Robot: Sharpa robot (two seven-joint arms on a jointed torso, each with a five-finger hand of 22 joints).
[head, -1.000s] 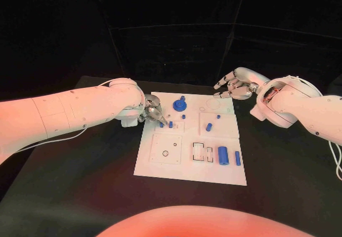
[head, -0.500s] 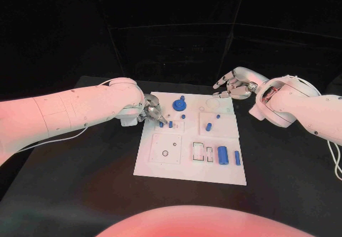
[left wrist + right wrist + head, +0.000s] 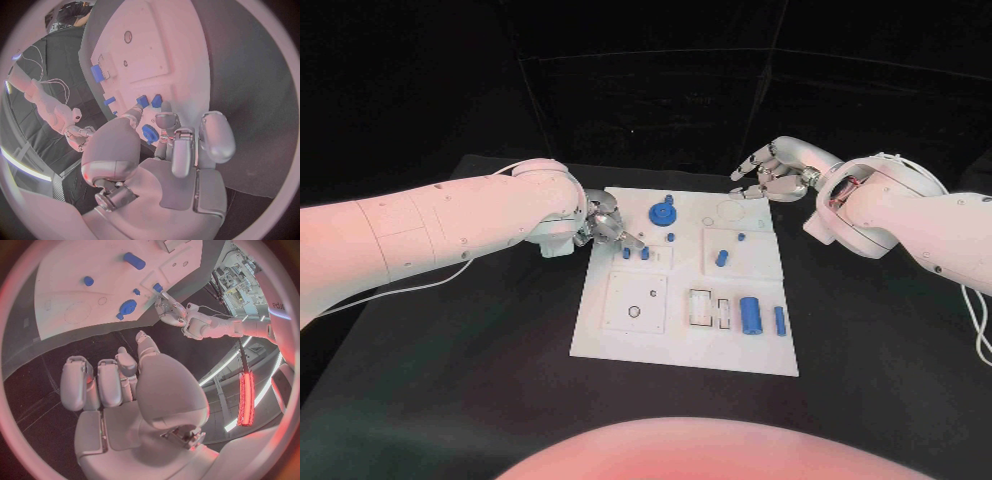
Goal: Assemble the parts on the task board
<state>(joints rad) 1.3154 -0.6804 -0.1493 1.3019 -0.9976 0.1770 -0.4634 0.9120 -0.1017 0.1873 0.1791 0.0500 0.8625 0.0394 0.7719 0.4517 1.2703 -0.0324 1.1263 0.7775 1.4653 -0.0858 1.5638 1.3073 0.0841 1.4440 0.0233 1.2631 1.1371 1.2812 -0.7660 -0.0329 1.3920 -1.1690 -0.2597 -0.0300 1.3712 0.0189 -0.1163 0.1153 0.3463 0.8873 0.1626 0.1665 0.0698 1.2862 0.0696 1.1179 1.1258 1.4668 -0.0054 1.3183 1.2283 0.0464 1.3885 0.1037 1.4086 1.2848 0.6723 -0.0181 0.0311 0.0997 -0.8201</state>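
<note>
Left robot hand [image 3: 606,224] hovering at board [image 3: 646,335] edge, grasp state unclear. Right robot hand [image 3: 773,177] hanging released, fingers apart, beyond far corner.

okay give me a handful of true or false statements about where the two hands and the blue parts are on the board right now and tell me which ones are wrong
1. The left hand is at the board's left edge, near its far end. True.
2. The right hand is holding a blue part. False: it hovers off the far right corner with nothing in it.
3. A large blue cylinder lies near the board's near right side. True.
4. The round blue part sits at the board's near edge. False: it is near the far edge.
5. Two small blue pegs sit close to the left hand. True.
</note>
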